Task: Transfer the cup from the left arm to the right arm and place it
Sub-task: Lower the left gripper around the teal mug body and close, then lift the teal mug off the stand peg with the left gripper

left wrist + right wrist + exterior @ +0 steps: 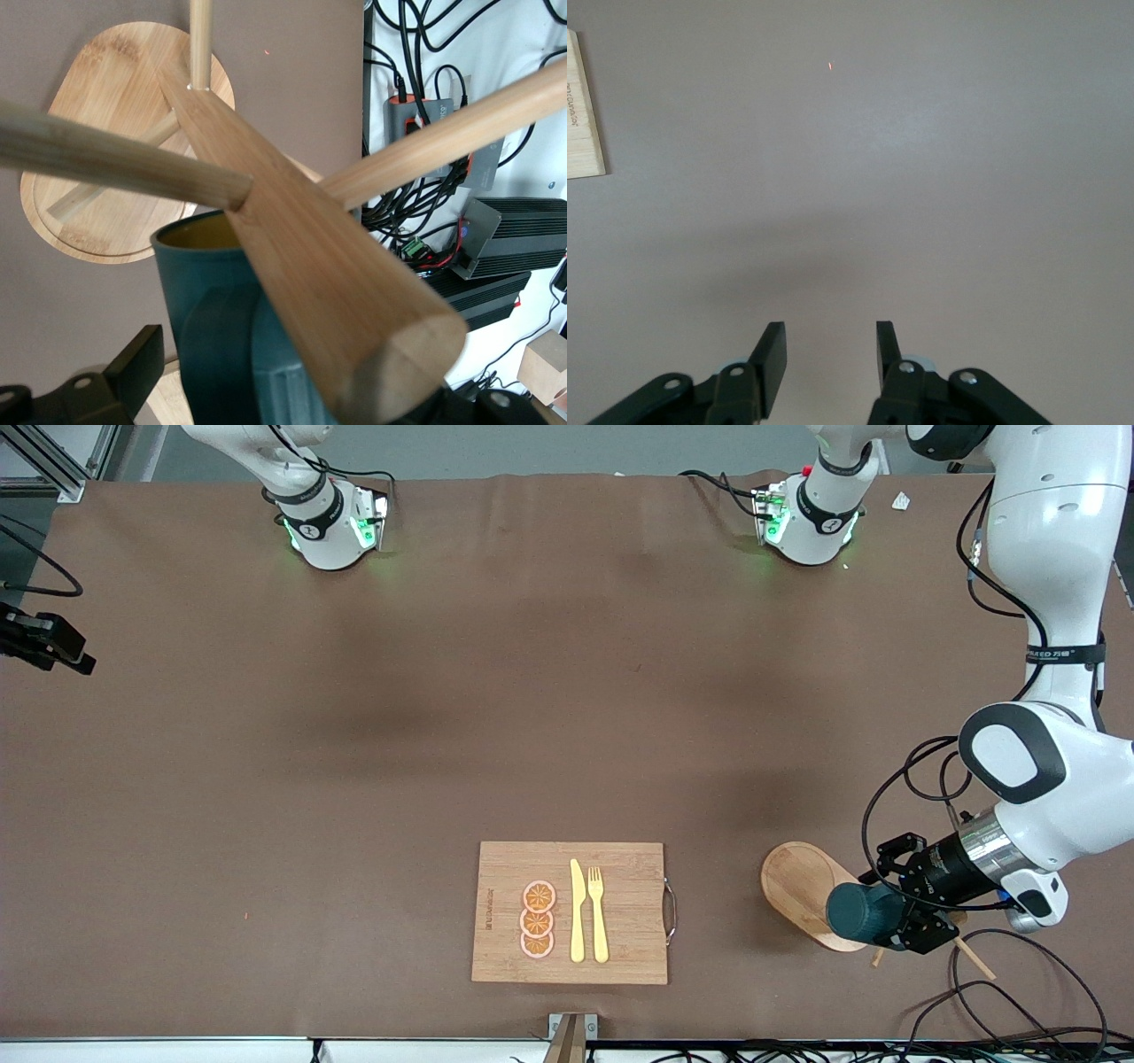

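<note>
The dark teal cup [852, 911] lies on its side in my open left gripper [889, 918], over the end of an oval wooden base [797, 886] toward the left arm's end of the table. In the left wrist view the cup [199, 292] shows its mustard inside, and the left gripper [266, 398] is open around it, hard against the post of a wooden peg stand [310, 266]. My right gripper [830, 341] is open and empty over bare brown table; it shows at the left edge of the front view.
A bamboo cutting board [620, 948] with orange slices [538, 919], a yellow knife [577, 912] and a fork [598, 912] lies near the table's front edge. Its corner shows in the right wrist view [583, 106]. Cables [1019, 992] lie by the left arm.
</note>
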### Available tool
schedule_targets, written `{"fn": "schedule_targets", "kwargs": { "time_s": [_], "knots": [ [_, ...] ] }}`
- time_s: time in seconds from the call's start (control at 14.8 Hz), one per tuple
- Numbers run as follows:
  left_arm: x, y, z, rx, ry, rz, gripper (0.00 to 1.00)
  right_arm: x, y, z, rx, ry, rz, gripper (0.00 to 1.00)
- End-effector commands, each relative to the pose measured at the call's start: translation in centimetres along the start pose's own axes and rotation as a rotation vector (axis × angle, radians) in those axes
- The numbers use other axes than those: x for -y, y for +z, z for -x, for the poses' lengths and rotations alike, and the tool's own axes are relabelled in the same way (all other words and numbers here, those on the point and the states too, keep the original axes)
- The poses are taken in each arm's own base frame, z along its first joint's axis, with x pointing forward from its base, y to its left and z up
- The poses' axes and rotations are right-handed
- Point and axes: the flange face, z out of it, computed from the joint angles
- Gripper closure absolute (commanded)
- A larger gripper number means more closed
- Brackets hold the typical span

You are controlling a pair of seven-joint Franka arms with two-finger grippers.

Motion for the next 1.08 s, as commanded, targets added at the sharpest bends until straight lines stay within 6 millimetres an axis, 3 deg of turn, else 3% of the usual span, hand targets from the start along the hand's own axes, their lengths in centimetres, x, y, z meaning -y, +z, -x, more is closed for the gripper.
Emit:
{"fn": "schedule_targets", "kwargs": {
  "time_s": [0.0,0.2,0.54,0.68,0.88,1.02],
  "knots": [
    [-0.5,0.6,-0.1,0.004,0.013,0.024,0.00,0.0,-0.7,0.0,-0.012,0.017,-0.015,0.48],
    [-0.4,0.9,-0.3,0.002,0.010,0.024,0.03,-0.1,-0.7,0.0,-0.013,0.018,-0.015,0.46],
    [-0.5,0.7,0.3,0.011,0.013,0.027,0.24,-0.2,-0.7,0.0,-0.013,0.020,-0.014,0.36],
    [-0.5,0.8,0.4,0.014,0.006,0.027,0.30,0.0,-0.7,0.0,-0.011,0.018,-0.014,0.26],
    [-0.7,0.3,0.7,0.016,0.001,0.033,0.31,0.0,-0.7,0.0,-0.011,0.006,-0.014,0.04],
    [-1.1,-0.5,1.1,0.017,0.000,0.040,0.31,-0.1,-0.7,0.0,-0.013,0.009,-0.014,0.00]
  ]
}}
